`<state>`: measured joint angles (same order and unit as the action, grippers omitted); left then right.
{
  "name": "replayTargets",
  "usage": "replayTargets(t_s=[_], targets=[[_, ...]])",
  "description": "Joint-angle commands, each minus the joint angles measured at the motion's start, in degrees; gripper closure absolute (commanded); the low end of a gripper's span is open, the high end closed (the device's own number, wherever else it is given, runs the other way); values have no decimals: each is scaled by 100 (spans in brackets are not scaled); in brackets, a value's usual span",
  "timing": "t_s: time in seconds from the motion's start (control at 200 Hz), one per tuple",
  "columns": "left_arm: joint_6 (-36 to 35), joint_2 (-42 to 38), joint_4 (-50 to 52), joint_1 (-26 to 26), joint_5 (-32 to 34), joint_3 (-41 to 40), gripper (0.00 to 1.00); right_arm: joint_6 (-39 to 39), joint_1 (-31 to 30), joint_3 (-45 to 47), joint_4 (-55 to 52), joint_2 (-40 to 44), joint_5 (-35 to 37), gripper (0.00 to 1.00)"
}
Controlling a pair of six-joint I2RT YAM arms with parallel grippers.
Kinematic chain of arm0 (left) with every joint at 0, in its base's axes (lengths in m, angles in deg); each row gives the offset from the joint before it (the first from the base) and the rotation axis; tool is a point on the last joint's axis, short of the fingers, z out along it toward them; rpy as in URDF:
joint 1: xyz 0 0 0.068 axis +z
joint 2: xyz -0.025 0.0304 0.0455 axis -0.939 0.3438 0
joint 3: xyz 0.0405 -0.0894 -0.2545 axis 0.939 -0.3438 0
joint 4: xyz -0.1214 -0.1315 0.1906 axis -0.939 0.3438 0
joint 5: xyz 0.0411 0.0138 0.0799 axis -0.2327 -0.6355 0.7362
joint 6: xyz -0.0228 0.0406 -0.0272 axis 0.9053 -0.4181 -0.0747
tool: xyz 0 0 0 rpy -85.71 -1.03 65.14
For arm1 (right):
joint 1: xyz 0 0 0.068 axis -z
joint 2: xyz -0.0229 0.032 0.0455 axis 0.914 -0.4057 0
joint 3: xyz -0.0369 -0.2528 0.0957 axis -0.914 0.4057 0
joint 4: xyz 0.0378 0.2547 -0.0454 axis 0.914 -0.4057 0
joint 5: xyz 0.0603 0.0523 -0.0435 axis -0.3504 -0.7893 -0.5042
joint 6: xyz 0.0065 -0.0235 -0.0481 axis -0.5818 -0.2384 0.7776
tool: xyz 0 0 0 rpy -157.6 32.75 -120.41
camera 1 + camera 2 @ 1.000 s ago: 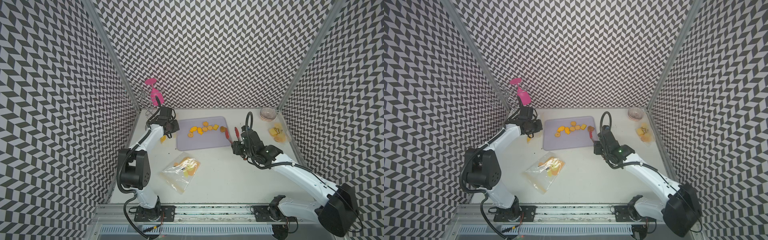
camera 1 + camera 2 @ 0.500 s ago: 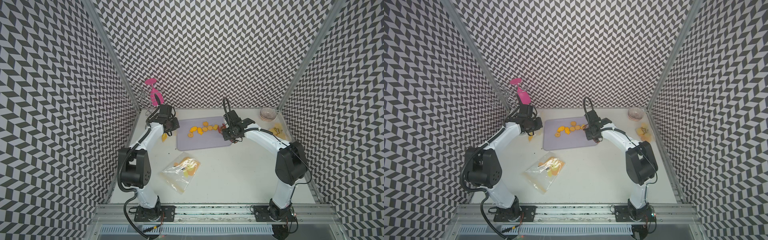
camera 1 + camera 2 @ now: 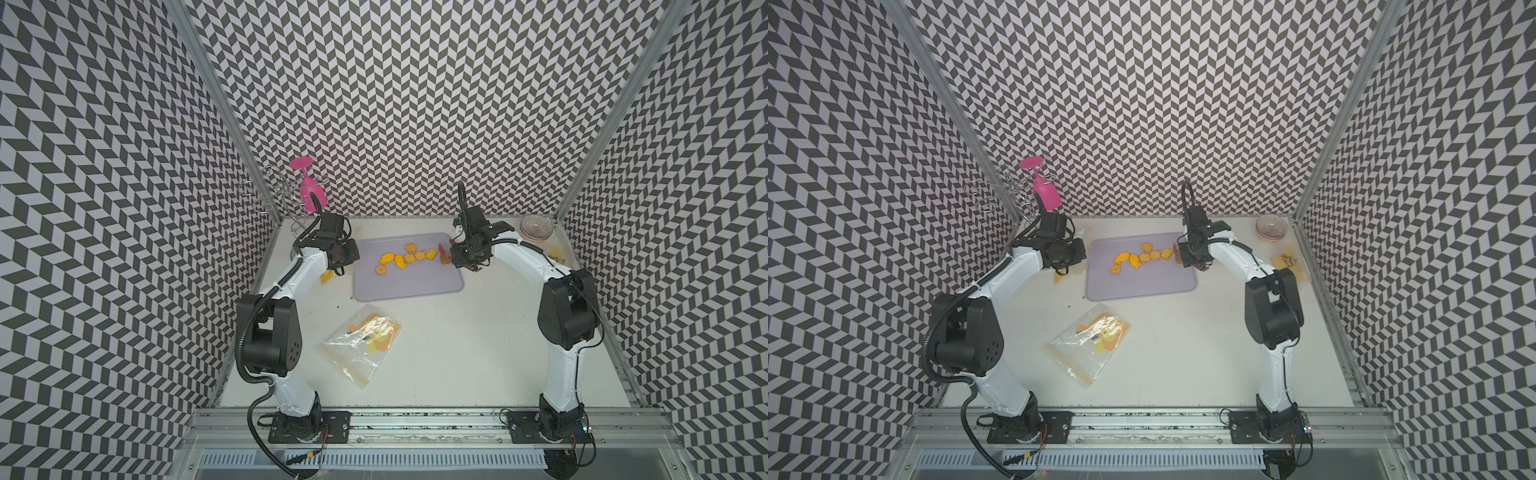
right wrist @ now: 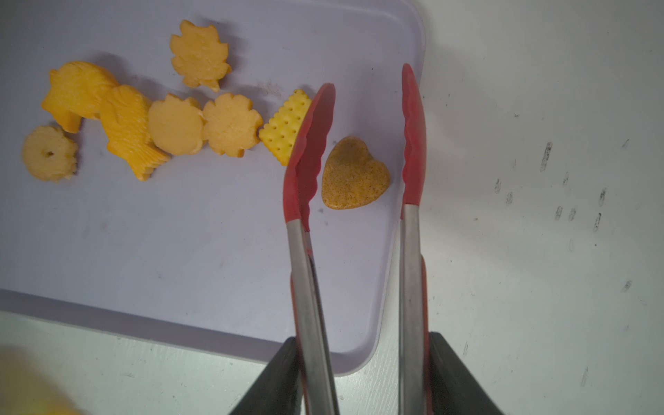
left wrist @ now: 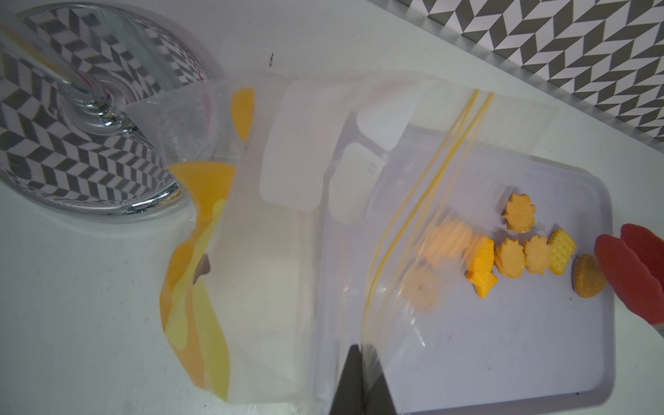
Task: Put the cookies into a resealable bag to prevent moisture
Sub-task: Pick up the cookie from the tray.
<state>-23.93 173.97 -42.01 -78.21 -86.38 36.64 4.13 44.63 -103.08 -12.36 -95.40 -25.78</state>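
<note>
L gripper (image 5: 360, 373) is pinched shut on the rim of the zip bag (image 5: 287, 233), which hangs just beside the L edge of the lavender tray (image 4: 179, 251). R gripper (image 4: 363, 381) is clamped on the tongs (image 4: 309, 287). I see their red tips apart, straddling the brown heart cookie (image 4: 354, 176) near the middle of the tray's R edge; can't tell if they touch it. The other cookies (image 4: 230, 125), 7 pcs, sit in a loose row on the tray. A 2nd bag (image 3: 365, 340) lies flat on the table (image 3: 457, 353), nearer the front.
</note>
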Motion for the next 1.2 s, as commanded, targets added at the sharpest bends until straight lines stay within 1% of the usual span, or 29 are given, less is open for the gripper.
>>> replayTargets(t_s=[0.0, 0.225, 0.426, 0.731, 1.016, 1.196], targets=[[-30, -81, -101, 38, -9, -53, 100, 115, 5, -285, -19, -192, -106, 45], [-43, -61, -100, 49, 26, -43, 100, 80, 64, -495, -148, -403, -272, 41], [-43, -22, -92, 65, 12, -34, 100, 7, 73, -496, -341, -463, -347, 41], [-50, -23, -92, 83, -9, -34, 100, -98, 77, -143, -530, -103, -441, 41], [-52, -21, -100, 93, -35, -36, 100, -55, 60, 247, -638, 141, -794, 41], [-52, -21, -105, 93, -53, -35, 100, -47, 25, 396, -637, 274, -717, 41]])
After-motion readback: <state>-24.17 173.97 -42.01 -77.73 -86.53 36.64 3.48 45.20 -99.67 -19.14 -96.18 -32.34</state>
